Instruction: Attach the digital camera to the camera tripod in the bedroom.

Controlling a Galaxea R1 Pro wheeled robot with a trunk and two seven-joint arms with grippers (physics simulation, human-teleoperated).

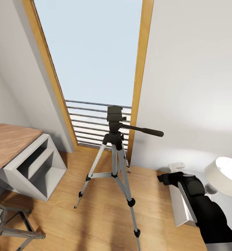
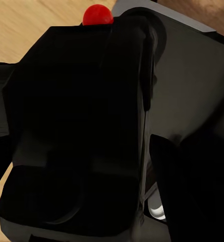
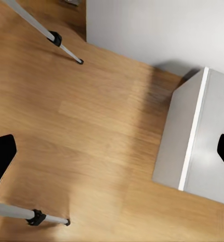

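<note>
The camera tripod [image 1: 115, 153] stands on the wood floor in front of the tall wood-framed window [image 1: 91, 52], its black head [image 1: 115, 116] bare and its pan handle [image 1: 144, 131] pointing right. In the left wrist view the black digital camera [image 2: 76, 101] sits very close, red button [image 2: 97, 14] on top, with my left gripper [image 2: 92, 151] shut on it. My right gripper [image 1: 164, 178] hangs low to the right of the tripod, beside one leg. The right wrist view has this gripper [image 3: 113, 154] open over bare floor, with tripod legs [image 3: 61, 43] nearby.
A wooden desk [image 1: 8, 139] with a white shelf unit [image 1: 39, 167] stands at the left, a chair [image 1: 4, 223] below it. A grey-white nightstand [image 1: 180, 205] with a white lamp [image 1: 224, 174] is under my right arm. Grey walls close in on both sides.
</note>
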